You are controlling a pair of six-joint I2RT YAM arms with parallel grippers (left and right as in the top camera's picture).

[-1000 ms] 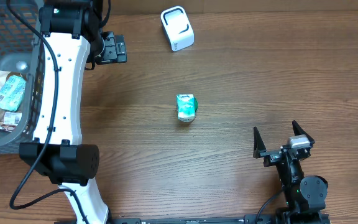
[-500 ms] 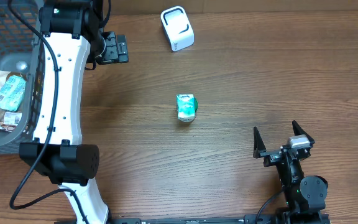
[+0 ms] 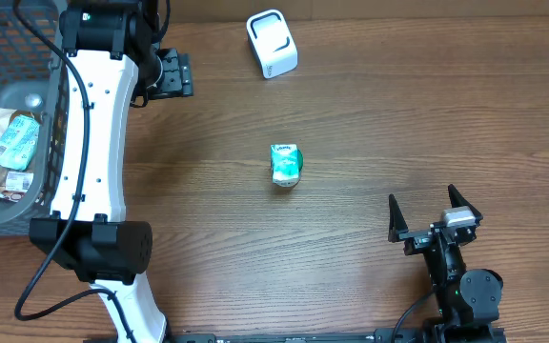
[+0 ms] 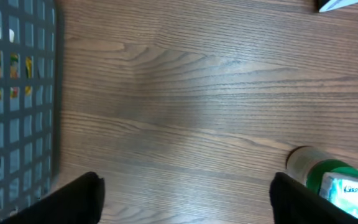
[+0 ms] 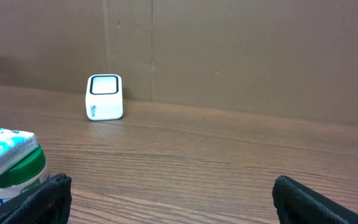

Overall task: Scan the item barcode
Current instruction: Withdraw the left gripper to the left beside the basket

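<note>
Overhead, the small pot (image 3: 285, 165) stands near the middle of the wooden surface (image 3: 398, 114); the white scanner (image 3: 272, 44) sits well apart at about 12 o'clock from it; a plastic basket (image 3: 8, 38) holding packets fills the 9 o'clock edge. The left claw (image 3: 174, 74) hovers at about 10 o'clock of the pot, close to the basket; the right claw (image 3: 421, 195) waits at about 4 o'clock, jaws spread on nothing.

From the left wrist, only dark fingertips (image 4: 73, 199) show in the lower corners, far apart with bare wood between, so this claw is open and empty; the pot peeks in at 4 o'clock, outside the gap.

From the right wrist, the fingers (image 5: 48, 199) also stand wide and empty; the pot is near at 8 o'clock, beside one tip and not between them; the scanner stands beyond at 11 o'clock.

As for handling, the pot looks light and stiff, probably plastic; its rounded side may slip and the printed packet on top looks soft; I would pinch across the body under the green band; no barcode shows in any view.
</note>
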